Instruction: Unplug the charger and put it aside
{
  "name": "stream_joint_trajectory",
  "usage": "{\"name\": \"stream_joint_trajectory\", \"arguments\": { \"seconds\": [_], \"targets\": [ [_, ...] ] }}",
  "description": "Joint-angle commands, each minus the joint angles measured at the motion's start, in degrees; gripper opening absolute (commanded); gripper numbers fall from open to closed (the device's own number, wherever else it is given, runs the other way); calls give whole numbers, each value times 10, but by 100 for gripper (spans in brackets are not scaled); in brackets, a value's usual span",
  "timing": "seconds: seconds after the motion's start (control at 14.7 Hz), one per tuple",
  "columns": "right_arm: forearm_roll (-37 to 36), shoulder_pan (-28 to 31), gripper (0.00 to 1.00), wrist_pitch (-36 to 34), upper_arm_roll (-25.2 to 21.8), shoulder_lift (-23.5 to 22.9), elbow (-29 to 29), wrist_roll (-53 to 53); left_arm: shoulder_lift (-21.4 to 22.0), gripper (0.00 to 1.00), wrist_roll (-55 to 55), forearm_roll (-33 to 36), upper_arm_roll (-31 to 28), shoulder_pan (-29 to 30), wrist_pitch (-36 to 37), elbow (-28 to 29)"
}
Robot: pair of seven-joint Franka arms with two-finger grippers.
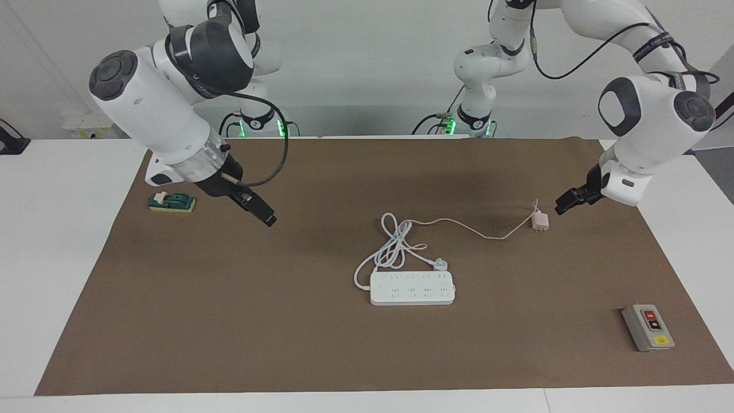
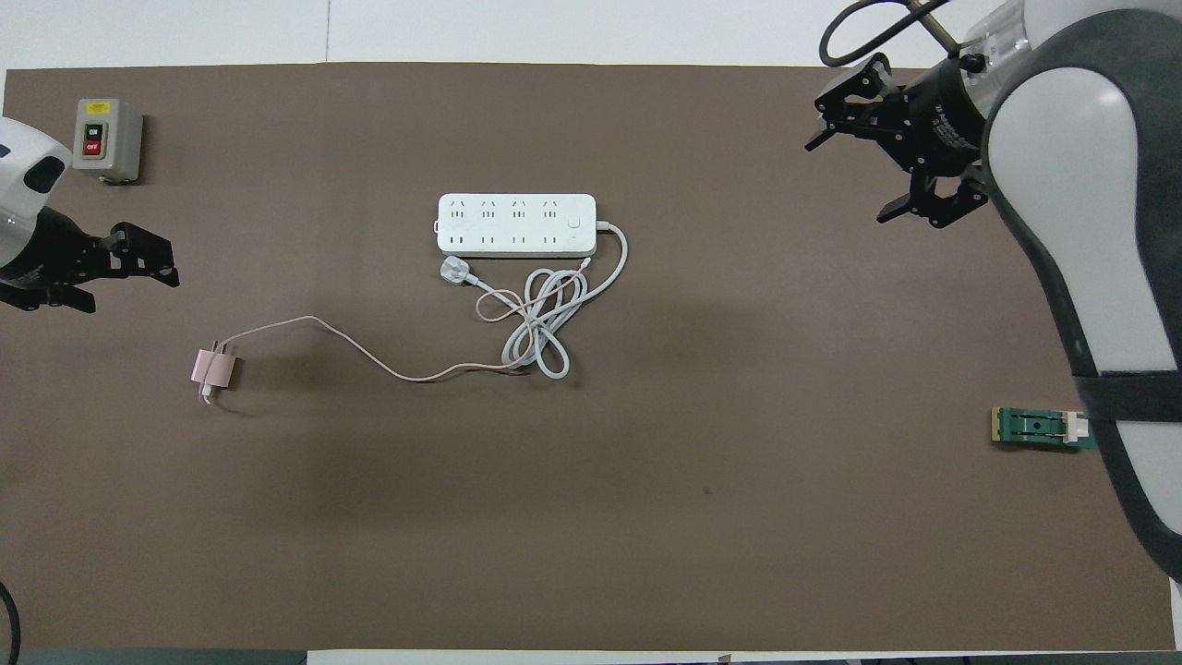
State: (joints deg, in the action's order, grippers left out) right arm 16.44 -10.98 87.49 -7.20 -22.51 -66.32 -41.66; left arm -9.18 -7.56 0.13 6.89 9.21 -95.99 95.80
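Observation:
The charger (image 1: pixel 539 221) (image 2: pixel 212 371), a small pale pink cube, lies free on the brown mat toward the left arm's end of the table. Its thin pink cable (image 1: pixel 470 229) (image 2: pixel 369 346) trails to the coiled white cord (image 1: pixel 393 246) (image 2: pixel 545 323) beside the white power strip (image 1: pixel 412 288) (image 2: pixel 516 224). My left gripper (image 1: pixel 565 203) (image 2: pixel 129 286) hovers open just beside the charger, holding nothing. My right gripper (image 1: pixel 266 218) (image 2: pixel 854 175) hangs open and empty over the mat toward the right arm's end, well away from the strip.
A grey switch box (image 1: pixel 648 327) (image 2: pixel 107 139) sits farther from the robots at the left arm's end. A green block (image 1: pixel 171 202) (image 2: pixel 1042 427) lies at the right arm's end. The cord's white plug (image 1: pixel 440 264) (image 2: pixel 453 270) rests beside the strip.

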Motion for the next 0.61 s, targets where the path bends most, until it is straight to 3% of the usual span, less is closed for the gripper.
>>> {"name": "stream_joint_trajectory", "arguments": {
  "seconds": [0.0, 0.34, 0.54],
  "targets": [
    [-42, 24, 100, -9, 5, 33, -23, 128, 28, 100, 45, -7, -7, -11, 71, -21],
    [-120, 47, 100, -17, 5, 62, -28, 327, 75, 100, 44, -7, -23, -66, 100, 6],
    [-162, 46, 100, -16, 5, 103, -61, 404, 97, 100, 50, -7, -38, -78, 92, 33]
  ]
}}
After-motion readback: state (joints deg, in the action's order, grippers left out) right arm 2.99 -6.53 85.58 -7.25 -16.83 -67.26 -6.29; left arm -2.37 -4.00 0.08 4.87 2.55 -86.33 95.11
